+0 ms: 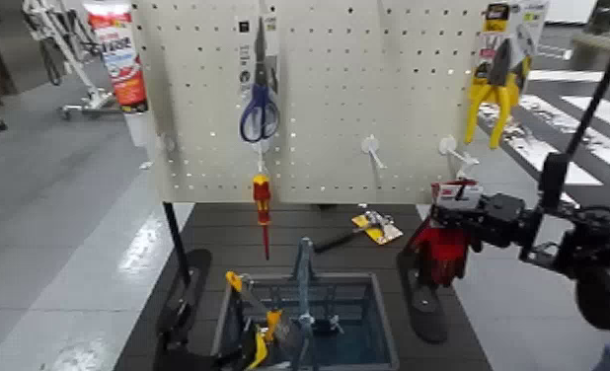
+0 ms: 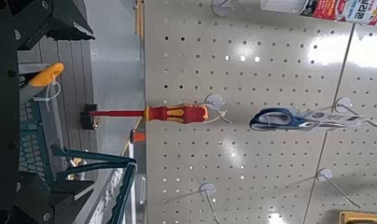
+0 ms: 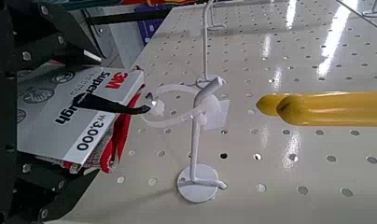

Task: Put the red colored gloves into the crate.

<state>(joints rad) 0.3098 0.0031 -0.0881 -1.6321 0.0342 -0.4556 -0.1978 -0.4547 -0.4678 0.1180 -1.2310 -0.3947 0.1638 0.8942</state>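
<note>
The red colored gloves (image 1: 437, 252) hang at my right gripper (image 1: 464, 219), which is closing on their white-and-red header card (image 1: 457, 190), just off the pegboard's right lower edge and above the dark table. In the right wrist view the card (image 3: 70, 117) sits between the fingers (image 3: 47, 42), close to a white peg hook (image 3: 191, 107). The grey-blue crate (image 1: 383, 326) stands at the table's front centre with its upright handle (image 1: 304, 266), to the lower left of the gloves. My left gripper (image 2: 14, 112) is open and empty beside the crate (image 2: 37, 131).
The pegboard (image 1: 368, 89) holds blue scissors (image 1: 259, 109), a red-and-yellow screwdriver (image 1: 262, 202), yellow pliers (image 1: 494, 94) and a sealant tube (image 1: 119, 59). A dark-handled tool (image 1: 363, 230) lies on the table. Several tools lie in the crate. Black stand feet (image 1: 422, 296) flank it.
</note>
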